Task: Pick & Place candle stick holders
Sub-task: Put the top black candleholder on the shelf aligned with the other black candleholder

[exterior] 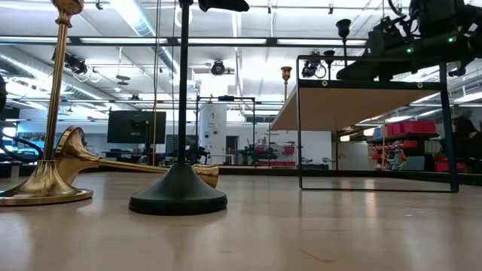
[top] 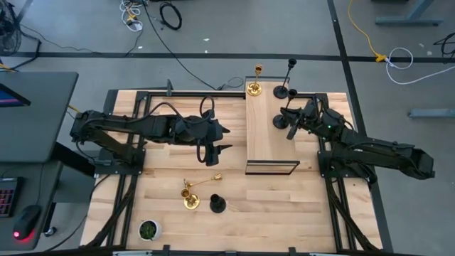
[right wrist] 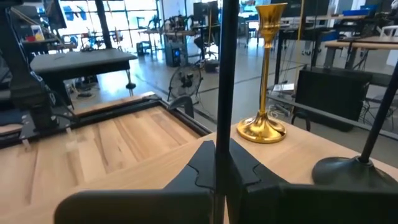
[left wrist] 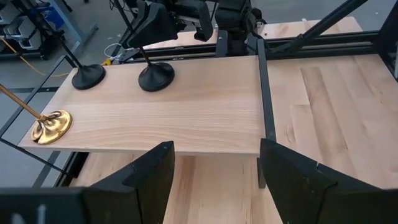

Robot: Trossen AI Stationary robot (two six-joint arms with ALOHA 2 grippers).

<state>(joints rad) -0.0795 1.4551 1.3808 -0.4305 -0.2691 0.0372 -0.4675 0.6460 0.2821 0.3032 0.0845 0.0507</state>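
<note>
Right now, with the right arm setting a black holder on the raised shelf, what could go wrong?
1. The right tool is shut on the thin stem of a black candlestick; a tilted release could tip it.
2. The gold candlestick and another black one stand close by on the shelf; a sideways swing may knock them.
3. The left tool, open, hangs near the shelf's edge, so the arms could crowd.

Wooden table [top: 284, 206] with raised shelf [top: 266, 135], candlesticks [top: 190, 199]
</note>
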